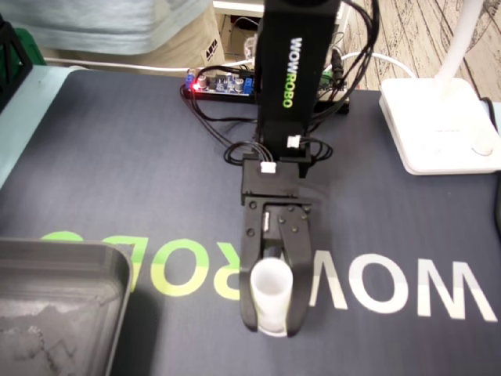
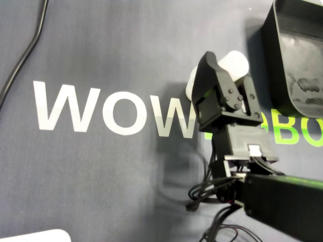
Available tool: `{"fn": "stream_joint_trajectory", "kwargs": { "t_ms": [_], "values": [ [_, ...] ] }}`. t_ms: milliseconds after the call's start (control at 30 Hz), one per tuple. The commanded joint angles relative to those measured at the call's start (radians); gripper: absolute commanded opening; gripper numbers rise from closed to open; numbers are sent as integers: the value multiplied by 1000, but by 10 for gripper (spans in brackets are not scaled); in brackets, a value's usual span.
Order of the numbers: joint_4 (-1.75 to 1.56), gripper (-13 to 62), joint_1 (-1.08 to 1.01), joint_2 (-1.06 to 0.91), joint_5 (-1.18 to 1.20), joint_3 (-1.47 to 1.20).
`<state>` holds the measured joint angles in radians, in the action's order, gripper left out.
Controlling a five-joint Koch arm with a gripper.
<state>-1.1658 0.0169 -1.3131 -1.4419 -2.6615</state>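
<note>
Hand (image 1: pixel 272 327) points toward 6 o'clock in the fixed view, its two fingers clamped on a white cup (image 1: pixel 271 291), one finger on each side. Upright between the fingertips, the cup sits over the lettering of the dark mat (image 1: pixel 117 157) covering the tabletop; whether its base touches the mat I cannot tell. At 9 o'clock from the hand, well apart, lies a grey tray (image 1: pixel 70 249). Behind the arm (image 1: pixel 293 70), at 12 o'clock, sits a board (image 1: pixel 223 82). A white lamp base (image 1: pixel 438 125) stands at 2 o'clock.

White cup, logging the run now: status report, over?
Jaws shut on white cup. Cup upright. Grey tray apart, left in fixed view; nothing between.
</note>
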Motion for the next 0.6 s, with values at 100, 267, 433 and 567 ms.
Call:
{"fn": "stream_joint_trajectory", "kwargs": {
  "t_ms": [100, 267, 433, 567],
  "values": [
    [-72, 28, 15, -9, 29, 34],
    [-54, 28, 14, -54, 44, 61],
    [98, 28, 8, -189, 118, 117],
    [268, 28, -11, -295, 193, 209]
  ]
}}
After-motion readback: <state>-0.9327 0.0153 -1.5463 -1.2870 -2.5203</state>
